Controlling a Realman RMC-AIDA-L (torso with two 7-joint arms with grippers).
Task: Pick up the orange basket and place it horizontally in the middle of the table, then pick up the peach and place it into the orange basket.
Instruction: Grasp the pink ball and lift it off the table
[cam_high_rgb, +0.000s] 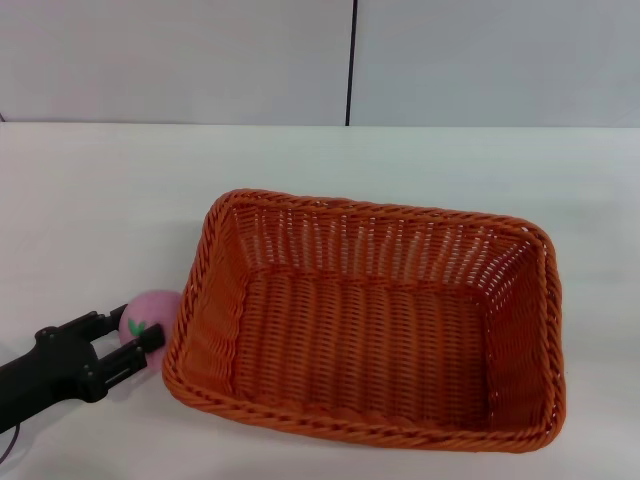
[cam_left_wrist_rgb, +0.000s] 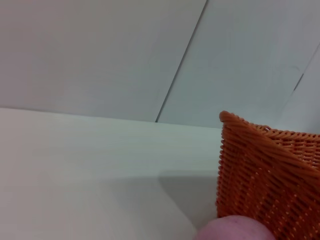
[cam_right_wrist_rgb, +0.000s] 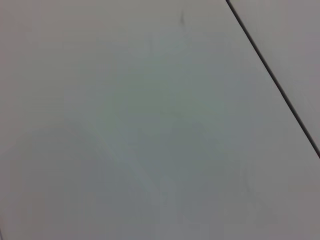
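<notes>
The orange basket (cam_high_rgb: 365, 330) lies lengthwise on the white table (cam_high_rgb: 100, 200), near its middle, with its open top facing up and nothing inside. The pink peach (cam_high_rgb: 152, 312) rests on the table against the basket's left outer wall. My left gripper (cam_high_rgb: 139, 325) reaches in from the lower left and is open, one black finger on each side of the peach's near part. In the left wrist view, a corner of the basket (cam_left_wrist_rgb: 270, 175) and the top of the peach (cam_left_wrist_rgb: 235, 231) show at the frame's edge. My right gripper is out of view.
A pale wall with a dark vertical seam (cam_high_rgb: 351, 60) stands behind the table. The right wrist view shows only a plain pale surface crossed by a dark seam (cam_right_wrist_rgb: 272, 75).
</notes>
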